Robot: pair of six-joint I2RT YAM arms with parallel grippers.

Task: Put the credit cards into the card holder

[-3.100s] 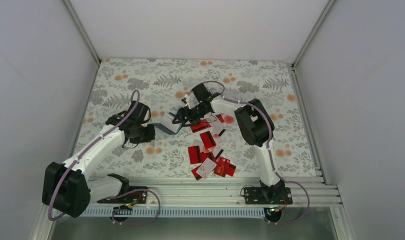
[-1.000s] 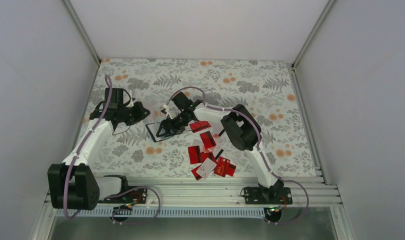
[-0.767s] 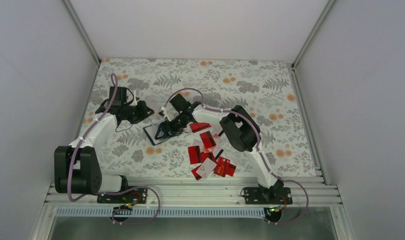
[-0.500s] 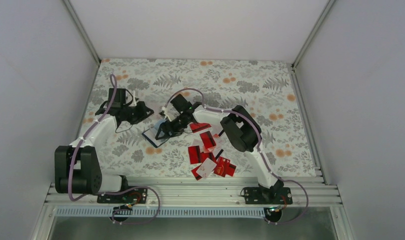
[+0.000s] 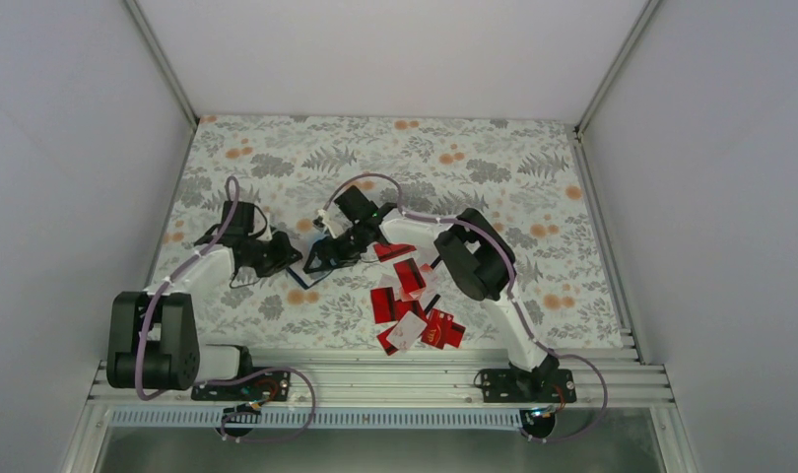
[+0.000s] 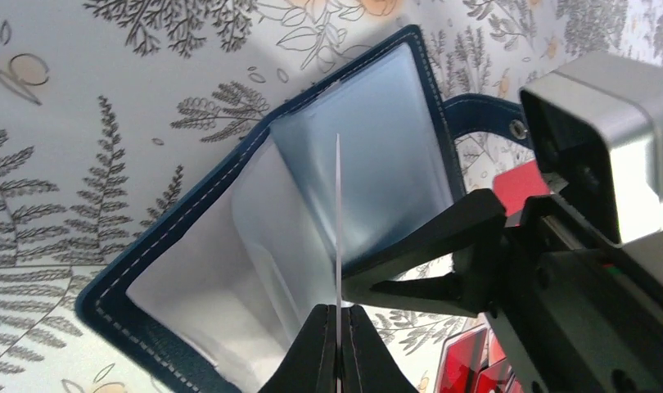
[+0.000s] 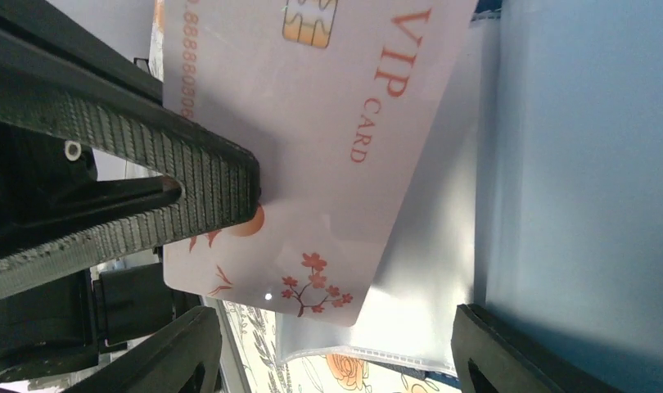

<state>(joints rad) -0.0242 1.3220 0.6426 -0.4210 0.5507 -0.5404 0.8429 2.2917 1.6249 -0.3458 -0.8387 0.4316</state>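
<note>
The card holder (image 6: pixel 148 315) lies open on the table, navy outside with clear sleeves over pale blue inside; in the top view only its edge (image 5: pixel 299 276) shows between the two grippers. My left gripper (image 6: pixel 338 315) is shut on a white card (image 7: pixel 312 147) with red marks, seen edge-on (image 6: pixel 338 221) over the sleeves. Its ribbed finger (image 7: pixel 189 176) clamps the card. My right gripper (image 7: pixel 336 360) is open, straddling the holder's sleeves (image 7: pixel 426 270), with one finger (image 6: pixel 443 246) on the inside flap. In the top view the left gripper (image 5: pixel 287 258) and right gripper (image 5: pixel 318 258) nearly meet.
Several red cards (image 5: pixel 410 296) lie scattered right of the holder and toward the near edge, some with black stripes; a few show in the left wrist view (image 6: pixel 463 360). The holder's snap tab (image 6: pixel 492 123) sticks out at the far side. White walls enclose the floral table (image 5: pixel 474 158).
My left gripper has moved only a little, holding the white card over the open holder. The right gripper stays at the holder.
</note>
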